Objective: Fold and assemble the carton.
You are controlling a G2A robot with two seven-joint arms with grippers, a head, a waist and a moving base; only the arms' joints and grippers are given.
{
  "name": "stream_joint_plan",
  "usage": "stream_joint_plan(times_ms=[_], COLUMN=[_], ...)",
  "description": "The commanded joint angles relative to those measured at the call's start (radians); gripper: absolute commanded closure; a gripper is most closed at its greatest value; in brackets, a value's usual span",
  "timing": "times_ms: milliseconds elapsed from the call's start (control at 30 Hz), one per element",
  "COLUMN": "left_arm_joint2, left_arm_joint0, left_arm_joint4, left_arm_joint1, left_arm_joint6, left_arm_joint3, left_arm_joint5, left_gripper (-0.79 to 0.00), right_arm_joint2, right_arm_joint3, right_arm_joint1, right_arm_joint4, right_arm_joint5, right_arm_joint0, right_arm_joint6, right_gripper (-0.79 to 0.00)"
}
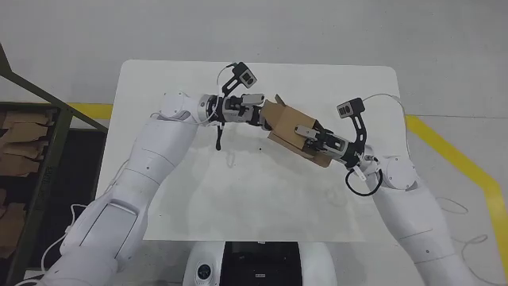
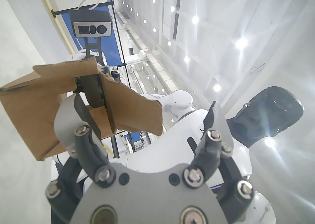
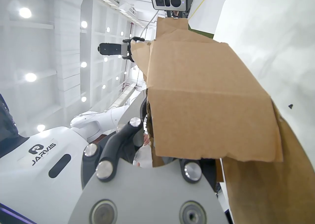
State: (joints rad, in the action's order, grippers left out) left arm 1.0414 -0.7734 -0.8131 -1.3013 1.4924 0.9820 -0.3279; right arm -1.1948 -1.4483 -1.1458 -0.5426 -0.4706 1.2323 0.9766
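Carton (brown corrugated, ragged flaps) clamped in right fingers; left fingers spread apart

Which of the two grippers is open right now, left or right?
The left gripper: its fingers stand wide apart at a flap of the carton. The right gripper is shut on the carton's other end.

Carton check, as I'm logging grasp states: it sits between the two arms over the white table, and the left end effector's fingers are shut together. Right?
Not quite. The carton sits between the two arms over the white table, but the left end effector is open: the left wrist view shows its fingers spread far apart.
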Motion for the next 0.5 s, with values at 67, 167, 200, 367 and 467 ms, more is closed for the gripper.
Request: stream_joint_plan(times_ms=[67,167,200,367,467], left_arm_joint2=[0.007,0.027,0.034,0.073,0.091], left_arm_joint0=[-0.003,-0.002,0.000,0.005,0.006], left_arm_joint4=[0.013,0.016,0.017,0.010,0.010], left_arm_joint1=[0.002,0.007,0.009,0.018,0.022], left_arm_joint6=[-0.011,-0.023,-0.026,-0.038,-0.047], left_arm_joint3=[-0.005,-0.016,-0.020,-0.028,-0.034], left_arm_joint5=[-0.011,-0.023,-0.026,-0.038,-0.046], left_gripper=[-0.785,-0.785,-0.785,-0.785,-0.785], right_arm_joint2=[-0.007,-0.016,-0.017,-0.015,-0.007], right_arm_joint3=[-0.004,-0.007,-0.010,-0.021,-0.025], right_arm_joint1=[0.002,0.004,0.005,0.007,0.007], right_arm_joint4=[-0.008,-0.017,-0.019,-0.029,-0.037], right_arm_joint5=[0.007,0.012,0.014,0.024,0.027], right_arm_joint0=[0.002,0.005,0.007,0.019,0.024], right_arm_joint6=[0.011,0.028,0.037,0.077,0.094], right_gripper=[0.000,0.000,0.000,0.000,0.000])
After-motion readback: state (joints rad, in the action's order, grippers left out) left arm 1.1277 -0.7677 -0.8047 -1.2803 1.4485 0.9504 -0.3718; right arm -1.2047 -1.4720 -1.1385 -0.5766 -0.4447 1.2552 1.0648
